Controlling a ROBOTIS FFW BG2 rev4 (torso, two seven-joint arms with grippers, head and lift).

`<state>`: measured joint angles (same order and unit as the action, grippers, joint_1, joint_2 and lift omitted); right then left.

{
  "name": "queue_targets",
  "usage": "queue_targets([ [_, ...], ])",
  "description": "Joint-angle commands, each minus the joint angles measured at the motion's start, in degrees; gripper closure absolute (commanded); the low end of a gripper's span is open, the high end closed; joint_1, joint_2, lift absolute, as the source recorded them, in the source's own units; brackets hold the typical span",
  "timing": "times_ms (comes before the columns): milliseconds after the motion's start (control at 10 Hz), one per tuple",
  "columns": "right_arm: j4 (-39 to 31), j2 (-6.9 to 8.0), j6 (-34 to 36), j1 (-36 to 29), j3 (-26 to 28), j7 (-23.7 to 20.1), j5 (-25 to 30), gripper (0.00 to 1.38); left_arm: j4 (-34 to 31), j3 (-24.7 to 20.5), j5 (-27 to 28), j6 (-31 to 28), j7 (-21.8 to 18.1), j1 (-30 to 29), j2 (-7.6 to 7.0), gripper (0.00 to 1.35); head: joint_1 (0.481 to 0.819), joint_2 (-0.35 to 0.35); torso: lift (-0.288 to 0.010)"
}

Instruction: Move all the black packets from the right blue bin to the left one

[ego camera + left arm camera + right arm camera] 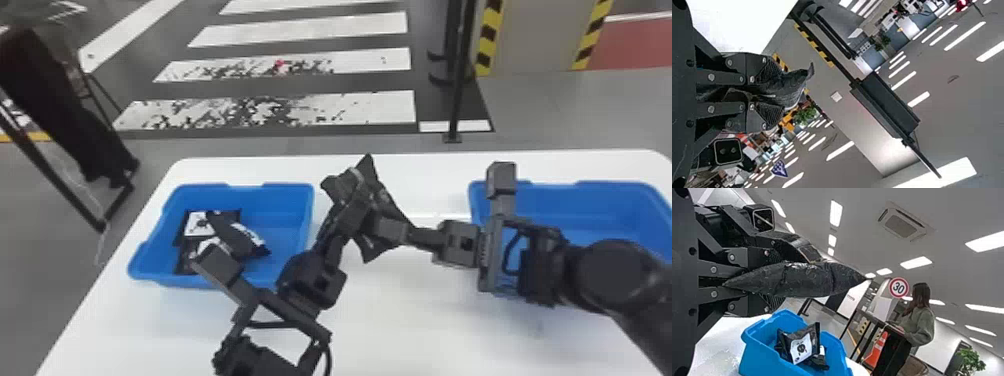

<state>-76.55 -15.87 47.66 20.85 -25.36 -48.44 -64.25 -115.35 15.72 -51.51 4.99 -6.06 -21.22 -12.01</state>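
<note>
You have left gripper (769, 93) and right gripper (766, 280) both clamped on the black packet (369, 247), the left blue bin (295, 200) lying toward the left edge of the counter (425, 320), nearer the left one.

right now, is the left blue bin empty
No, several black packets lie inside the left blue bin in the head view.

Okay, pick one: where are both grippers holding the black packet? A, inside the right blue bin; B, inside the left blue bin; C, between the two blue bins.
C: the left gripper and right gripper hold the black packet between the left blue bin and right blue bin.
</note>
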Motion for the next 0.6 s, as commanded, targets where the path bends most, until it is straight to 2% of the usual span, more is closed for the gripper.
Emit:
queue_targets([
  [0,0.4,-0.04,0.0,0.1,0.0,0.0,0.4,1.18,0.0,-0.3,3.4,5.1,0.3,-0.2,0.15,1.21,0.695,0.186,-0.168],
  [100,0.3,-0.04,0.0,0.0,-0.1,0.1,1.5,1.17,0.0,-0.4,5.6,8.8,1.0,-0.2,0.15,1.21,0.695,0.200,-0.168],
  [200,-0.3,-0.04,-0.1,0.1,0.0,0.1,2.6,1.02,0.0,-0.5,6.5,11.3,1.7,-0.4,0.15,1.21,0.695,0.219,-0.168],
  [400,0.4,-0.04,-1.3,-0.2,0.1,0.1,1.9,0.31,0.1,-0.4,7.5,15.5,3.9,-1.1,0.15,1.21,0.695,0.242,-0.168],
  [500,1.0,-0.04,-1.7,-0.6,1.0,0.1,1.1,0.07,1.1,-1.8,9.1,16.2,5.4,-1.0,0.32,1.21,0.695,0.254,-0.168],
])
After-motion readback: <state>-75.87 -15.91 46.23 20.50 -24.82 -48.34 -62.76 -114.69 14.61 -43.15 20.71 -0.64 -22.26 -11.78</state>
